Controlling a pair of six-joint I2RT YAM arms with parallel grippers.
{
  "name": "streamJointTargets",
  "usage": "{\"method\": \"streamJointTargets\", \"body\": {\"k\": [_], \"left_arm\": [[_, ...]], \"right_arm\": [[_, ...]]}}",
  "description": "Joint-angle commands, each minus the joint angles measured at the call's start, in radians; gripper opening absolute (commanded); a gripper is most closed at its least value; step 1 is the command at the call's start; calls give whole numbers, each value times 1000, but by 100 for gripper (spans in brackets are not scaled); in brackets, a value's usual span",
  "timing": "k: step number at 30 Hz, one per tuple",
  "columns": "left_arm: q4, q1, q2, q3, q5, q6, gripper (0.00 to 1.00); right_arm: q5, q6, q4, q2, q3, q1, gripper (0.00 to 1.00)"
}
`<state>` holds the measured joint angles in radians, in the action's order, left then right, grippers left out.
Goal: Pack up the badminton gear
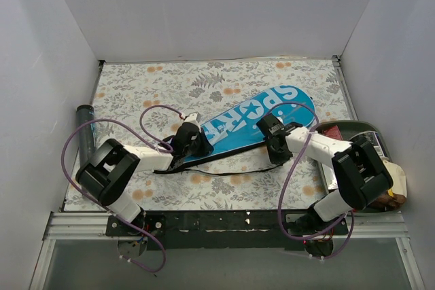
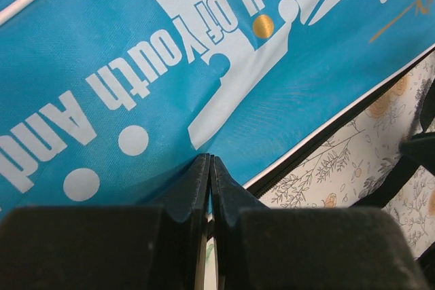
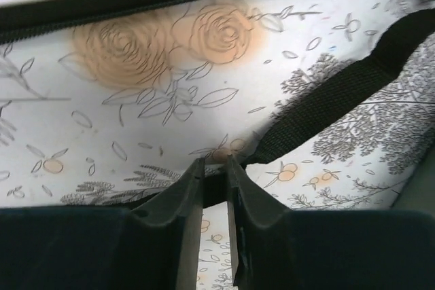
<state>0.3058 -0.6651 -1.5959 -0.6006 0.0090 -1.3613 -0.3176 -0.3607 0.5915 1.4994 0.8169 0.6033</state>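
Observation:
The long blue cover (image 1: 258, 117) lettered "SPORT" lies diagonally across the floral cloth, zipper edge toward me. My left gripper (image 1: 185, 144) sits at its narrow handle end. In the left wrist view its jaws (image 2: 209, 162) are shut, pinching the blue cover (image 2: 204, 66) at its near edge. My right gripper (image 1: 275, 146) is just below the cover, right of its middle. Its jaws (image 3: 215, 164) are slightly open at the cover's black strap (image 3: 340, 96), which trails along the cloth (image 1: 224, 171). The black tube (image 1: 85, 134) stands at the left wall. Rackets and shuttlecocks are out of view.
A dark tray (image 1: 353, 125) with packets sits at the right, behind my right arm. White walls close in the left, back and right sides. The cover's black zipper edge (image 3: 136, 5) runs across the top of the right wrist view.

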Motion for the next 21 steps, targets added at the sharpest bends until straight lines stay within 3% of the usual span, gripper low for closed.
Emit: {"method": "streamJointTargets", "body": {"k": [1,10,21], "left_arm": [[-82,-4,50,30,-35,31,3],[-83,-4,83,58,-32,45,5],[-65,-4,77,61,-29,51,6]], "right_arm": [[-98,-73,19,91,94,-34,28],[-166,-129,-9,263,192,-227,27],[-285,-141,53,286,202,-327,33]]}}
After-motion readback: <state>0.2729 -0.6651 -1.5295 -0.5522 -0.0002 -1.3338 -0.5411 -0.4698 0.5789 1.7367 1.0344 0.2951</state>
